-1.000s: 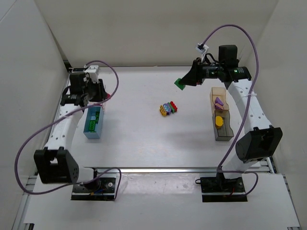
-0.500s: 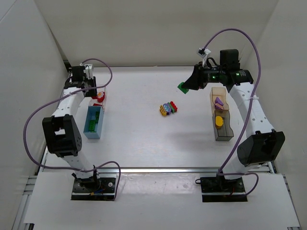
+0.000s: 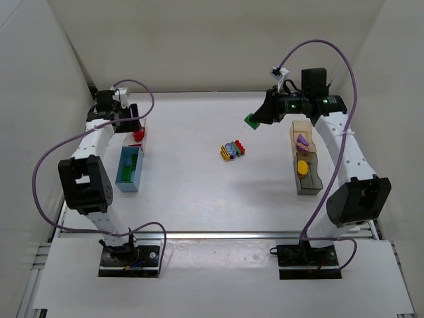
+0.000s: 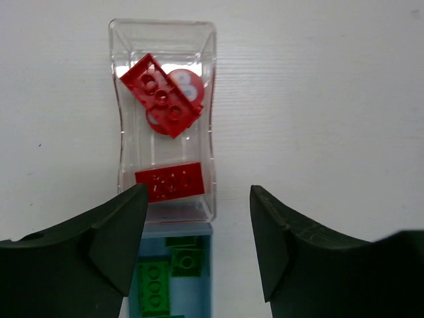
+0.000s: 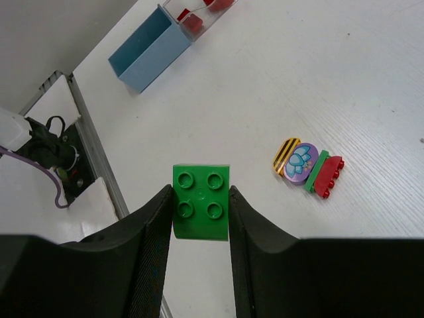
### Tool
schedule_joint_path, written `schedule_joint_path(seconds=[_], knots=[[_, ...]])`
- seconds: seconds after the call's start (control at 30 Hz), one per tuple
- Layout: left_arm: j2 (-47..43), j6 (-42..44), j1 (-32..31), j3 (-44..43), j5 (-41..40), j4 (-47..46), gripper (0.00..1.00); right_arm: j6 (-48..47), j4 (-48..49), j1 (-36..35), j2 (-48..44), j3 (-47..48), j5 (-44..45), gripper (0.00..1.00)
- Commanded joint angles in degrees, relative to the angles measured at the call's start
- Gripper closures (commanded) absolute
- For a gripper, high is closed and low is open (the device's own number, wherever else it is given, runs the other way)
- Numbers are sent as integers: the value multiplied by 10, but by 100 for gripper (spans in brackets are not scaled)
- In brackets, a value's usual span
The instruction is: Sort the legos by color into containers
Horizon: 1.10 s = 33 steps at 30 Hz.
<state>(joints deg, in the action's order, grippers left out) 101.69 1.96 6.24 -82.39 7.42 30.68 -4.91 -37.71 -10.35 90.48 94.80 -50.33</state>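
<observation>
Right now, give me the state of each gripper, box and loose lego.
clear box: holds red pieces.
light blue box: holds green bricks.
tan box: holds a purple piece.
dark box: holds a yellow piece.
mixed stack: lying on the table, pieces joined.
green brick: gripped, off the table.
left gripper: open, empty.
right gripper: shut on green brick.

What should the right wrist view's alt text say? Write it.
The right claw grips a green four-stud lego above the white table. Beyond it lie a stuck-together yellow, purple, green and red lego stack, a light blue container and a clear container holding red legos.
</observation>
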Motion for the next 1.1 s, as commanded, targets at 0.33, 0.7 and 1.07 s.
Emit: schedule_joint_path(seconds=[0.33, 0.7, 1.07], knots=[[-248, -44, 17, -117, 230, 39, 4, 86, 218, -201, 131, 57, 74, 100], [-384, -86, 47, -67, 164, 125, 0, 230, 415, -358, 347, 207, 135, 100], [-418, -89, 47, -99, 92, 211, 1, 371, 604, -430, 477, 287, 182, 100]])
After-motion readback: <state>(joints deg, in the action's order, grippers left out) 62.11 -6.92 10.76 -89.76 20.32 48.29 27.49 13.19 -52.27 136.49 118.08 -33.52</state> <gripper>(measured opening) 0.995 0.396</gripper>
